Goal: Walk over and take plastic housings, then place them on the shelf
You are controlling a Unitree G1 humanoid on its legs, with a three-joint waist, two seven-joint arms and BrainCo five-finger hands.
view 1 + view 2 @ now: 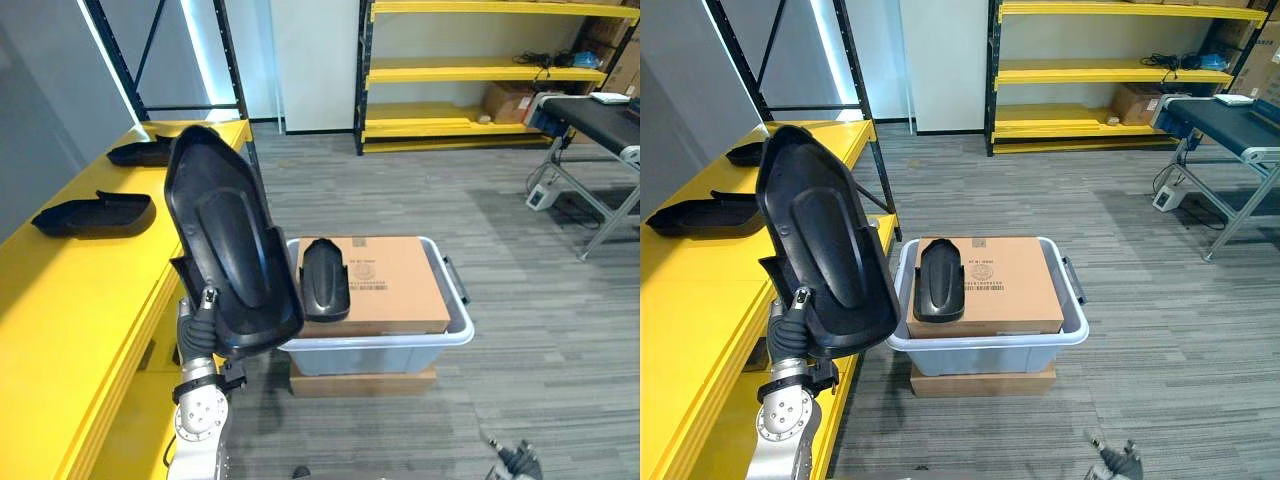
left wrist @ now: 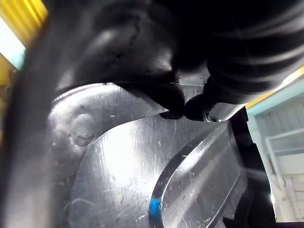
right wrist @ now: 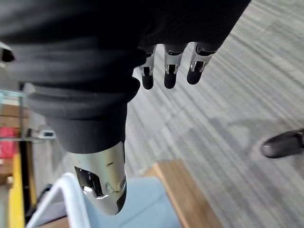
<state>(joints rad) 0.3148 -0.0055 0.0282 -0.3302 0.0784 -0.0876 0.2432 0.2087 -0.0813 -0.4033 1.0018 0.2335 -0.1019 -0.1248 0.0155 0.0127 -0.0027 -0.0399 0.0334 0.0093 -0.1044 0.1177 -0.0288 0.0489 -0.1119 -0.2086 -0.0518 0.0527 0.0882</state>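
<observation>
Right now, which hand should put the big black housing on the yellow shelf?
Left. The left hand grips the plastic housing, held up right beside the yellow shelf on that side. The right hand hangs low over the floor, open and empty, on the side away from the shelf.

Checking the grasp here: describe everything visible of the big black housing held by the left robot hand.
The large black housing is a glossy, scuffed plastic shell, elongated with a rounded top, a raised rim and a long oval centre panel. It stands nearly upright, rimmed side toward the camera, in the air beside the yellow shelf. The left robot hand pinches its lower edge, thumb on the inner face; nothing else touches it.
</observation>
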